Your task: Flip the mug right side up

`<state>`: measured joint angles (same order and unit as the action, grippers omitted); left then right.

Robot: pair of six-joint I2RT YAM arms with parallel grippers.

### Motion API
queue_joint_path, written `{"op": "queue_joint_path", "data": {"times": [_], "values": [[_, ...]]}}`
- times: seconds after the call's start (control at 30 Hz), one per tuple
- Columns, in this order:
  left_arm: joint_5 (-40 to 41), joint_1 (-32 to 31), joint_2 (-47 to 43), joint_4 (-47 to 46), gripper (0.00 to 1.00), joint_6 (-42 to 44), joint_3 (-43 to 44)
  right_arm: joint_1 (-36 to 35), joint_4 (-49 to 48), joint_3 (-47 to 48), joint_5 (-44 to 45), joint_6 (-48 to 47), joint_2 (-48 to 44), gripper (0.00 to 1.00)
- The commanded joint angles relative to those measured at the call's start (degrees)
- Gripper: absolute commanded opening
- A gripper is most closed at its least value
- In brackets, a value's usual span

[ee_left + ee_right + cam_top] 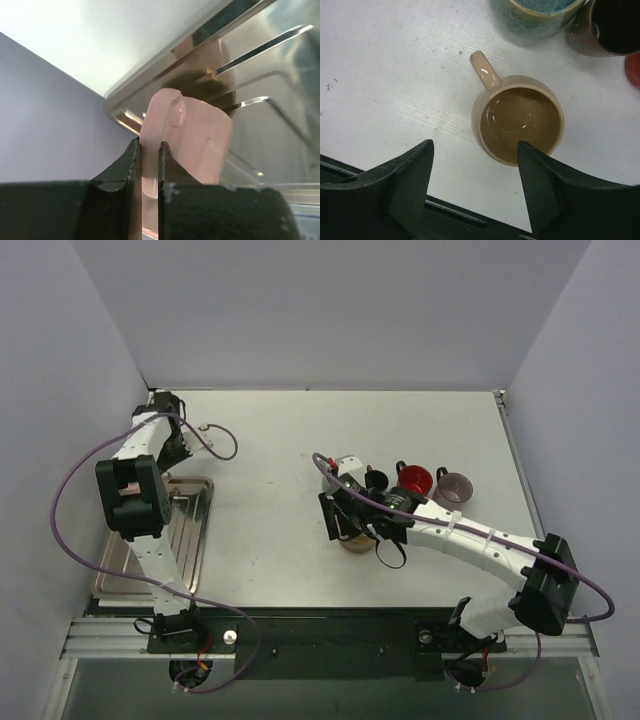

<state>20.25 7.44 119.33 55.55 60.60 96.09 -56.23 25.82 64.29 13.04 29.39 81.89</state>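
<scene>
Fingers of the left gripper [148, 145] are closed on the handle of the pink mug [200, 145]. This mug is inside the metal tray [190, 520] at the left side of the desk [270, 440], close to the far end of the tray. The left wrist view shows the mug's handle between the fingers and its body beside it, just beside the tray rim. Where its mouth points and how its long axis lies, I cannot tell from this close.

Under the right gripper [475, 147] the tan mug [520, 125] stands upright on the desk. Its mouth faces up, its long axis is vertical, and its handle [485, 70] points to the upper left in the right wrist view. The right fingers [410, 185] are apart, one on each side above the mug, and do not touch it.

The top view shows the whole layout: the left arm reaches over the tray and hides the pink mug, and the right arm covers most of the tan mug. It also shows a black mug [376, 478], a red mug [415, 478] and a greyish mug [455, 488] in a row behind the right gripper. Only the right wrist view shows a blue-green glazed mug [535, 15] near the tan one.
</scene>
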Motion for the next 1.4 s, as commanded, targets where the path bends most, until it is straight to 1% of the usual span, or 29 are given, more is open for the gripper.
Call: {"op": "queue_joint_path", "data": {"times": [0.0,0.03,0.07,0.17,0.2,0.23,0.27,0.3,0.33,0.4,0.5,0.63,0.7,0.87,0.9,0.93,0.97,1.0,1.03,1.07,1.1,1.13,1.17,1.2,1.23,1.27,1.3,1.33,1.37], "values": [[-15.9,-2.86,-10.59,11.31,0.0,-11.09,13.29,-0.81,2.65,0.57,4.1,-1.7,-7.52,0.63],[-18.21,-3.22,-12.52,12.55,0.0,-13.03,15.5,-0.9,2.48,0.48,4.27,-2.31,-9.88,0.66],[-23.71,-4.09,-13.67,15.26,0.0,-15.66,18.66,-1.16,1.69,0.4,4.28,-2.84,-10.95,0.66],[-34.37,-6.56,-19.02,17.83,0.0,-21.74,23.43,-1.6,-1.38,-0.39,2.0,-4.86,-17.0,0.72],[-39.01,-9.09,-20.09,18.54,0.0,-24.36,24.66,-1.78,-4.17,-1.0,1.21,-5.13,-18.42,0.75],[-40.97,-10.42,-22.36,18.54,0.0,-25.69,25.02,-1.78,-5.68,-1.62,-0.97,-5.74,-20.78,0.76],[-45.95,-12.61,-24.91,18.37,0.0,-27.88,25.19,-1.69,-9.53,-3.02,-2.56,-6.01,-23.33,0.78],[-48.18,-13.76,-26.06,17.76,0.0,-29.47,24.93,-1.78,-13.91,-3.73,-5.62,-6.27,-24.31,0.79],[-53.42,-16.03,-28.43,15.66,0.0,-32.7,24.15,-1.69,-15.87,-4.78,-6.96,-6.27,-26.15,0.8],[-59.85,-19.46,-31.68,11.11,0.0,-38.5,22.22,-1.61,-22.2,-6.01,-10.57,-5.48,-27.74,0.81],[-64.89,-25.96,-34.95,4.32,0.0,-46.6,19.4,-1.69,-31.85,-6.81,-16.27,-3.2,-28.54,0.81],[-64.2,-33.17,-36.88,1.41,0.0,-50.39,19.13,-1.69,-39.87,-7.95,-20.15,-1.0,-28.54,0.79],[-63.23,-35.82,-37.06,1.32,0.0,-50.32,18.78,-1.87,-42.16,-8.65,-20.68,-0.82,-28.8,0.77],[-61.12,-39.69,-37.06,-0.44,0.0,-52.07,16.49,-2.83,-44.63,-8.92,-25.77,-2.76,-28.54,0.67],[-61.99,-40.39,-37.06,-0.79,0.0,-52.77,16.67,-2.84,-45.33,-8.83,-25.78,-2.32,-28.19,0.58],[-62.43,-40.75,-36.8,-1.14,0.0,-53.3,16.76,-2.84,-45.68,-8.75,-25.09,-1.19,-27.05,0.51],[-62.87,-41.71,-36.8,-1.93,0.0,-54.26,16.84,-2.84,-45.6,-8.22,-24.9,-1.0,-25.83,0.36],[-63.14,-42.15,-36.89,-2.2,0.0,-54.44,16.93,-2.92,-44.64,-8.04,-24.55,-1.26,-25.29,0.28],[-63.92,-42.25,-37.06,-2.72,0.0,-54.1,16.5,-2.92,-43.5,-7.0,-24.29,-1.61,-24.68,0.08],[-63.67,-42.16,-37.32,-2.73,0.0,-53.75,15.8,-2.92,-40.97,-6.47,-22.9,-1.96,-24.67,0.0],[-62.45,-42.07,-37.5,-1.68,0.0,-52.18,15.53,-2.92,-39.55,-6.37,-21.4,-2.31,-25.28,0.0],[-61.74,-41.9,-37.5,0.42,0.0,-49.9,14.92,-2.66,-34.31,-5.94,-16.43,-3.1,-25.89,0.0],[-59.3,-41.72,-37.33,2.18,0.25,-48.48,14.91,-2.66,-30.96,-5.41,-13.51,-3.46,-26.86,0.0],[-57.71,-41.02,-37.24,5.15,0.93,-45.86,14.39,-2.49,-21.7,-3.58,-5.3,-4.59,-27.22,0.0],[-55.17,-40.58,-37.59,6.31,0.93,-44.79,13.86,-2.4,-17.52,-2.69,-2.0,-5.21,-27.74,0.0],[-52.62,-38.92,-38.11,6.85,0.93,-44.6,12.2,-2.22,-9.3,-1.2,4.74,-6.26,-27.92,0.0],[-46.42,-37.95,-39.34,6.33,0.94,-45.12,10.62,-1.87,-5.65,-0.58,7.85,-7.05,-28.27,0.0],[-40.09,-35.94,-40.04,5.11,0.94,-45.74,7.91,-1.09,1.79,-0.14,11.45,-7.41,-28.1,0.0],[-35.76,-35.31,-41.53,4.31,0.93,-45.57,5.27,0.05,5.95,-0.22,13.05,-6.98,-27.31,0.0]]}}
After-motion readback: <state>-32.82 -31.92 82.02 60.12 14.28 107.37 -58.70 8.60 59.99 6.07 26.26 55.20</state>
